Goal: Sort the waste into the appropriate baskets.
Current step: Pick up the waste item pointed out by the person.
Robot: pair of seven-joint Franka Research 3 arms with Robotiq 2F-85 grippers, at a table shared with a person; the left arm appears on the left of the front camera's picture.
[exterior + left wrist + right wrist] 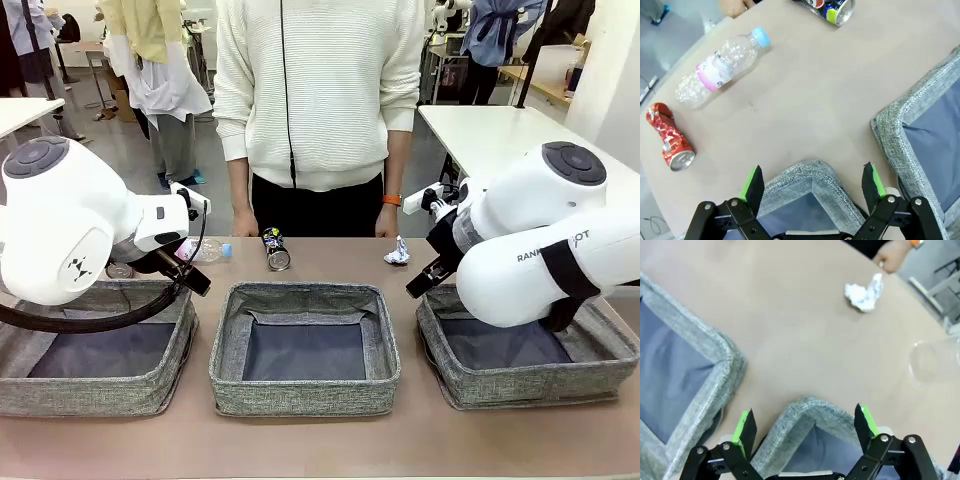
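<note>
- Left gripper [192, 277] of mine hangs over the far right corner of the left basket [100, 395] in the front view. My right gripper [424, 280] hangs over the far left corner of the right basket [520, 388]. From this side I cannot tell how wide either one stands.
- Between those two sits the middle basket [305, 385]. Past the baskets, on the far strip of the table [320, 445], lie the clear bottle [205, 250], the dark printed can [276, 250] and the white paper wad [397, 252].
- A person [320, 90] stands at the far edge, a hand hanging near the can and another near the wad.
- From my left wrist I see the left gripper [813, 171] spread wide with nothing between its green pads [751, 182], just above the left basket [790, 182] corner.
- The middle basket [905, 117] lies to the picture's right. The clear bottle [722, 67] lies on its side on the bare table, the crushed red can [669, 137] near it, the dark printed can [832, 7] at the top edge.
- From my right wrist I see the right gripper [804, 412] equally wide and holding nothing, above the right basket [790, 427] corner.
- The middle basket [715, 357] lies to the picture's left. The white paper wad [865, 292] sits on the table near the person's hand [890, 260], and the clear plastic [932, 360] cup lies at the picture's right.
</note>
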